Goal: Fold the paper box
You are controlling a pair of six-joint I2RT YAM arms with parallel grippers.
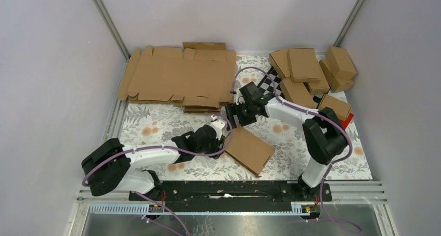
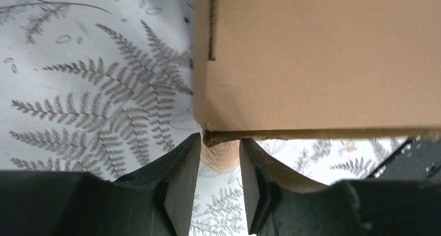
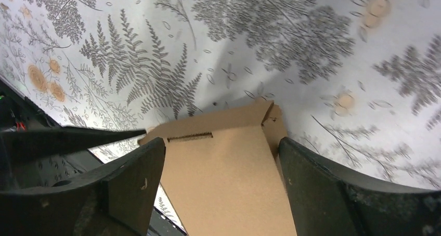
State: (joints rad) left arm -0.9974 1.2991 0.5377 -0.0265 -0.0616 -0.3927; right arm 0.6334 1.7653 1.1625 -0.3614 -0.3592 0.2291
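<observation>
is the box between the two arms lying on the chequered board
No, the paper box lies on the floral mat, while the chequered board sits farther back under the pile of folded boxes.

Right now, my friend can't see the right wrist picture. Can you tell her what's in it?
A flat, brown cardboard paper box with a thin slot fills the gap between the right end effector's two black fingers, which stand wide apart at its sides. Under it lies a white cloth printed with grey ferns and orange flowers.
</observation>
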